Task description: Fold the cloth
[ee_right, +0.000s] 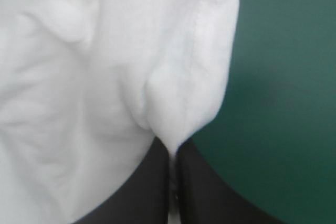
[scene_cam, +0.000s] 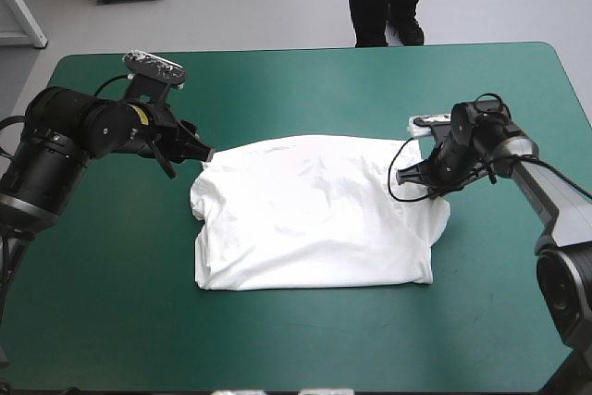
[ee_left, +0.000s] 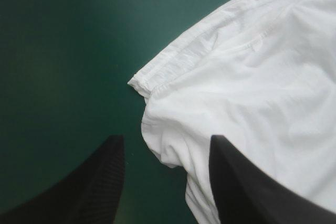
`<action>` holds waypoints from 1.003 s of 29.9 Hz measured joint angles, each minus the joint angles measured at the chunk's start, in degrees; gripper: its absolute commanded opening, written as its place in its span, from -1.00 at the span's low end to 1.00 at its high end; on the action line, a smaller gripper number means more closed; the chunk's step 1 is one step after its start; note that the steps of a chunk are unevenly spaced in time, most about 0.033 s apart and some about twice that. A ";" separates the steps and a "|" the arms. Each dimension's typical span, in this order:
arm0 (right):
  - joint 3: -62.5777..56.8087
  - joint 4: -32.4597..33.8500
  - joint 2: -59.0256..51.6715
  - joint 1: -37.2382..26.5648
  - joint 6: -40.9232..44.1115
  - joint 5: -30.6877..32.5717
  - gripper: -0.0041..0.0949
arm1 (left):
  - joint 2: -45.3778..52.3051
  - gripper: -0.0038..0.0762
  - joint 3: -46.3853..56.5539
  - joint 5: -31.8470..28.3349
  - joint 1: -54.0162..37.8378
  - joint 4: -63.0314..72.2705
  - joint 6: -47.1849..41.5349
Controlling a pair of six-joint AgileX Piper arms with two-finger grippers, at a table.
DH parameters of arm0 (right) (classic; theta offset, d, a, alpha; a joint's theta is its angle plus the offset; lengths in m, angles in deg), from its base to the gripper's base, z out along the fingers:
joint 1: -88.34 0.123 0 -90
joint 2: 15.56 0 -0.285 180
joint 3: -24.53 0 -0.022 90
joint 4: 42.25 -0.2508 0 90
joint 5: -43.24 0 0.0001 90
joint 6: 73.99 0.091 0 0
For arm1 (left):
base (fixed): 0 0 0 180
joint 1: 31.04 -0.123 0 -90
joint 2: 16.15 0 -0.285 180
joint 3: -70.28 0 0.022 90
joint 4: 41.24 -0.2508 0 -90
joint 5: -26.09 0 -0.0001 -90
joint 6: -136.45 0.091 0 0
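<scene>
Shirt (scene_cam: 314,215), white, spread flat mid-table on teal-green cover (scene_cam: 102,312). L gripper (ee_left: 167,145) open, high above far-left corner, nothing held. R gripper (ee_right: 173,153) pinched tight on a right-edge fold. Prob. light, limp, will sag & drag; best taken at hemmed corners.

The white short-sleeved T-shirt (scene_cam: 314,215) is soft, matt cloth, lightly creased, and its stitched hem (ee_right: 198,30) shows a fine line of thread. Around the T-shirt, the teal-green table cover (scene_cam: 305,71) looks smooth and matt, with a faint sheen. The left end effector (ee_left: 167,141) has black fingers (ee_left: 97,182) with a matt, finely ribbed surface. Those of the right end effector (ee_right: 173,153) look smoother.
</scene>
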 measured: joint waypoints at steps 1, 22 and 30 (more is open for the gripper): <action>0.71 -1.11 -0.72 0.00 -0.62 0.40 -0.94 | 0.00 0.02 0.00 0.00 0.00 0.00 0.00; 2.75 -7.26 7.48 11.11 -6.90 -2.80 -0.94 | 0.05 0.01 -0.01 0.50 0.00 0.00 0.46; 6.99 -3.95 8.56 11.36 -7.58 3.10 -0.60 | 0.05 0.01 -0.01 0.80 0.00 0.00 0.67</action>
